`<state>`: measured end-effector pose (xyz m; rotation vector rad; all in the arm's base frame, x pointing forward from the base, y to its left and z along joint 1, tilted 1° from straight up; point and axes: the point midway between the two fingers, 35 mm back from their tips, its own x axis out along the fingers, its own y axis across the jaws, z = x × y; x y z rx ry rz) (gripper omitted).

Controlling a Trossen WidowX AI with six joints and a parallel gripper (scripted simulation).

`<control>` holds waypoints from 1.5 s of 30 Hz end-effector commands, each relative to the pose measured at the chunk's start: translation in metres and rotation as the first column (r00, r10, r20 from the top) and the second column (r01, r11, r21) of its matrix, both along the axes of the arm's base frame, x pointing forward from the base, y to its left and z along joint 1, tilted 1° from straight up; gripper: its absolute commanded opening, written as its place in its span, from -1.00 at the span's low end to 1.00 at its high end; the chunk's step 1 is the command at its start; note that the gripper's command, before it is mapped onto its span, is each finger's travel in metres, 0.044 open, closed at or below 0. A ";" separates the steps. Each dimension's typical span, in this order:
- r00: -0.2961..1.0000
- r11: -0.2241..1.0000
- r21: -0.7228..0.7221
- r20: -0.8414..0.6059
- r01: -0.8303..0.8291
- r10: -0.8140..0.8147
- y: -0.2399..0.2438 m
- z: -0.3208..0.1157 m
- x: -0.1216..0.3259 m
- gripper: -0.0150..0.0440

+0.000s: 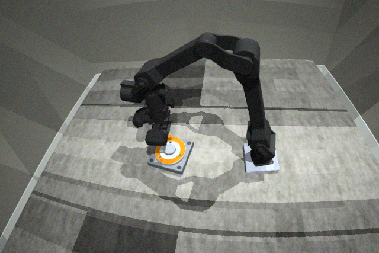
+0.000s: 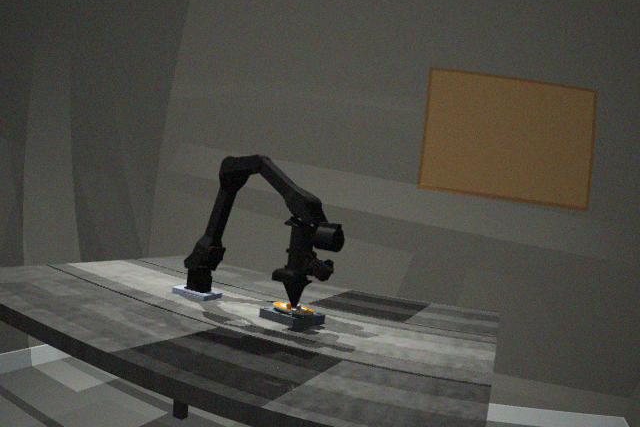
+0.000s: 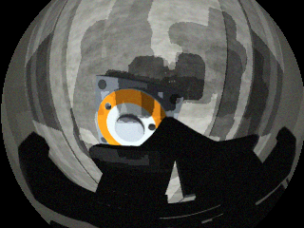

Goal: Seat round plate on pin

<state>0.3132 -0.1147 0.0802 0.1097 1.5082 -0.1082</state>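
The round plate, with an orange ring and white centre, sits around the post on the grey base. In the exterior view it looks tilted, its left side higher. The orange tab is at the plate's back edge in the top view, with a dark hole just in front of it. The pin cannot be made out. My gripper is shut and empty, pointing down over the plate and hiding part of its rim. Whether the tips touch the plate cannot be told.
The arm's pale mounting block stands to the right of the base in the top view. The arm arches high between them. Its shadows fall across the table. An orange-brown board is on the wall.
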 end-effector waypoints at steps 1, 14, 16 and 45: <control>1.000 1.000 0.000 -0.013 -0.002 0.002 -0.001 -0.002 -0.007 -0.49; 1.000 1.000 0.000 -0.014 -0.002 0.002 -0.001 -0.002 -0.015 -0.49; 1.000 1.000 0.000 -0.014 -0.002 0.002 -0.001 -0.002 -0.016 -0.49; 1.000 1.000 0.006 -0.017 0.000 0.000 0.002 0.030 -0.023 -0.49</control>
